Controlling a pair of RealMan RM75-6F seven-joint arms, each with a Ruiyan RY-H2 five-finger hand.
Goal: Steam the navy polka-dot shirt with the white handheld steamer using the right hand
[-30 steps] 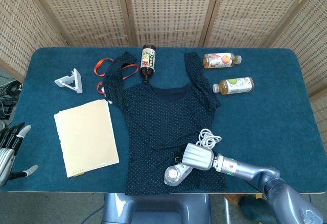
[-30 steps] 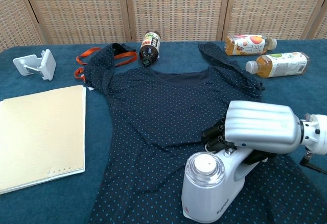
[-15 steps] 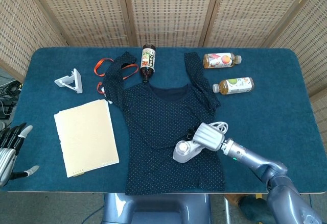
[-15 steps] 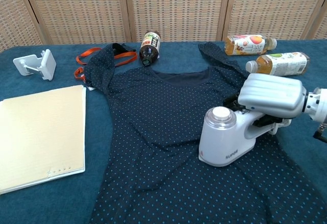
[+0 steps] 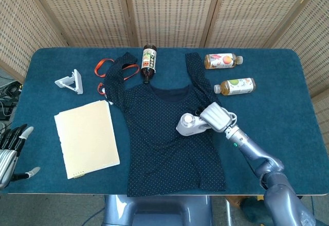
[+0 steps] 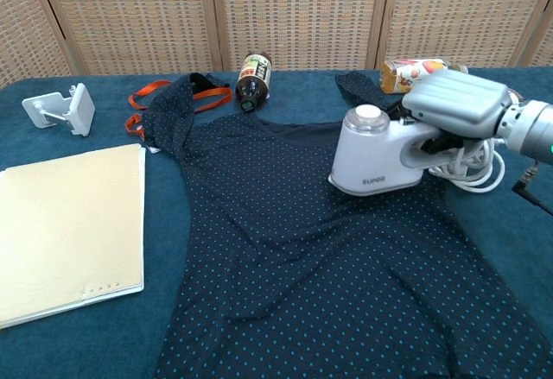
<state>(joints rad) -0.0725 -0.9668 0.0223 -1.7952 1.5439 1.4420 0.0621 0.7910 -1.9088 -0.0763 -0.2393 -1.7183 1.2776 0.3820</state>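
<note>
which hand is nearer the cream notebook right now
Left. The left hand hovers off the table's near-left edge, just left of the cream notebook. The right hand grips the steamer on the shirt, well to the notebook's right.

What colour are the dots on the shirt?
Light blue on the navy shirt, clearest in the chest view.

**Even light, mostly sharp frames over the blue table**

Bright, diffuse light covers the blue table (image 5: 288, 87) in both views. Shadows beneath the white handheld steamer (image 6: 380, 154) are faint. No glare, but slight motion blur on the steamer and right hand. The chest view bows slightly toward the table's edges.
</note>
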